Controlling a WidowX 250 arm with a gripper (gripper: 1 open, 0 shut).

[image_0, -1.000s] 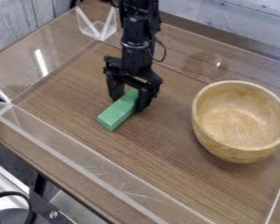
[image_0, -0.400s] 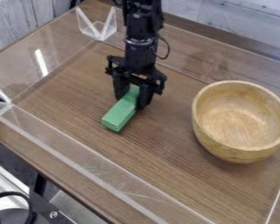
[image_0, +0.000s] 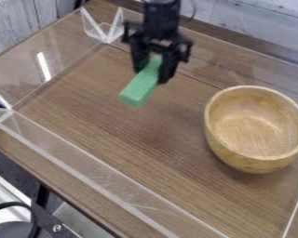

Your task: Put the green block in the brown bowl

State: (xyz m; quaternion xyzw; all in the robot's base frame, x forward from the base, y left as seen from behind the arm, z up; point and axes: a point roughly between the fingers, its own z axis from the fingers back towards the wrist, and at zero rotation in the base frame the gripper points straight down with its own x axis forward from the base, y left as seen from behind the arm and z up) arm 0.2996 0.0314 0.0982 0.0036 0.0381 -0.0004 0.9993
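The green block [image_0: 142,84] hangs in the air above the wooden table, tilted with its lower end toward the front left. My gripper [image_0: 156,65] points down and is shut on the block's upper end, black fingers on either side. The brown bowl [image_0: 256,127] stands on the table at the right, empty, below and to the right of the block.
Clear acrylic walls [image_0: 64,158] fence the table on the front and left. A clear folded stand [image_0: 104,25] sits at the back to the left of the arm. The table [image_0: 101,121] is dark wood grain.
The gripper closed on the green block and lifted it off the table, moving up and a little toward the right. The bowl has not moved.
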